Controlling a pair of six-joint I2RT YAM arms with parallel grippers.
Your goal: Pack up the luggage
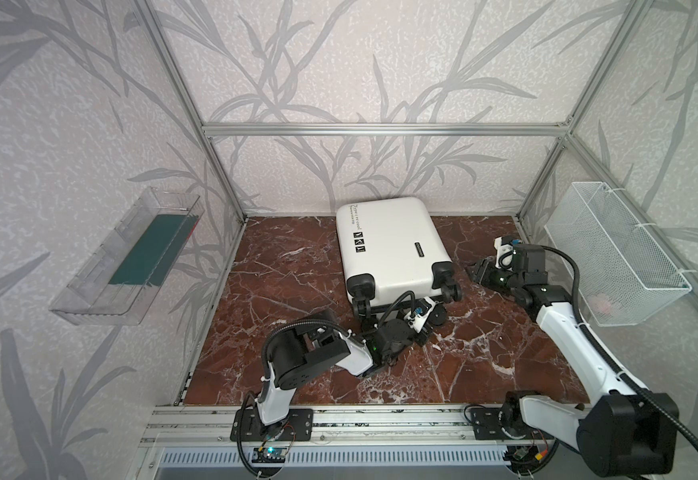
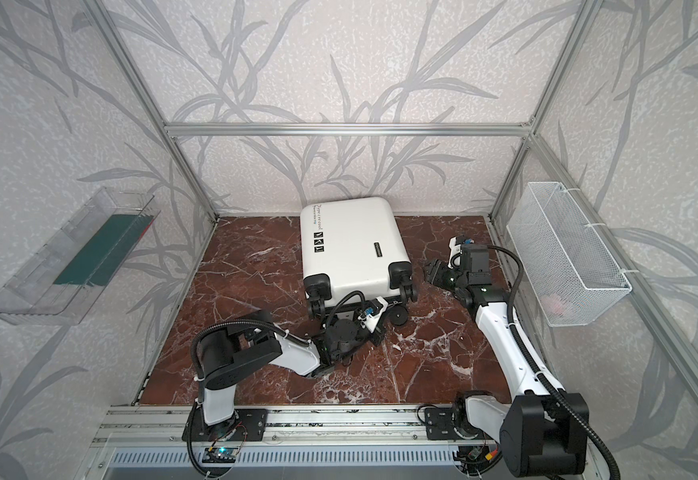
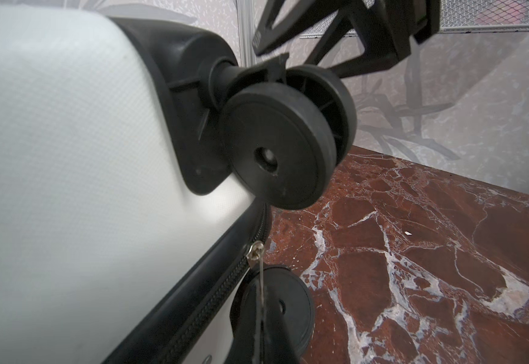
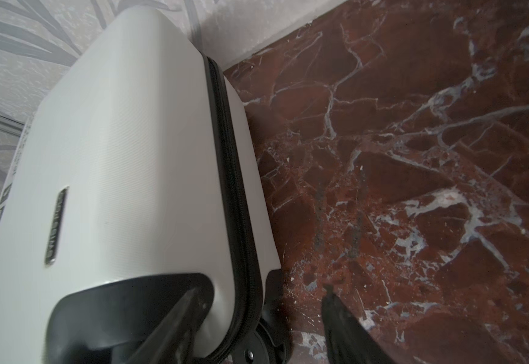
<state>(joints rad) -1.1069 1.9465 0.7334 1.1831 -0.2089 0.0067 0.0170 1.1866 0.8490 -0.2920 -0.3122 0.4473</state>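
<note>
luggage (image 1: 388,245) is met at its wheel end by the left gripper (image 3: 258,331), clenched on the thin metal zipper pull (image 3: 258,250) that hangs from the slider at the corner of the seam. just beside that grip sits a lower wheel (image 3: 290,310), and above it an upper wheel (image 3: 275,154) on its black housing. near that upper wheel the right gripper (image 1: 475,271) hovers with its jaws apart, grasping nothing. further out, the white shell lies closed and flat on the marble table (image 1: 289,291), its far end close to the back wall and its wheels toward the arms. a wire mesh basket (image 1: 621,249) and a clear bin (image 1: 102,282) are fixed to the side walls, well apart from it.

the shell looks stiff, smooth and slippery, so pads would likely find little purchase on its broad face. the case seems small and light enough to skid on the polished marble when the zip is tugged. the pull tab looks like the right hold for the zip, and the wheel housing or wheel stem the best place to brace.

only the left wrist view shows the pull and slider; in both top views the wrist hides them. the right wrist view shows the black seam running along the side and how far the right fingers are spread. only the top views take in the whole case and where it lies on the table.
</note>
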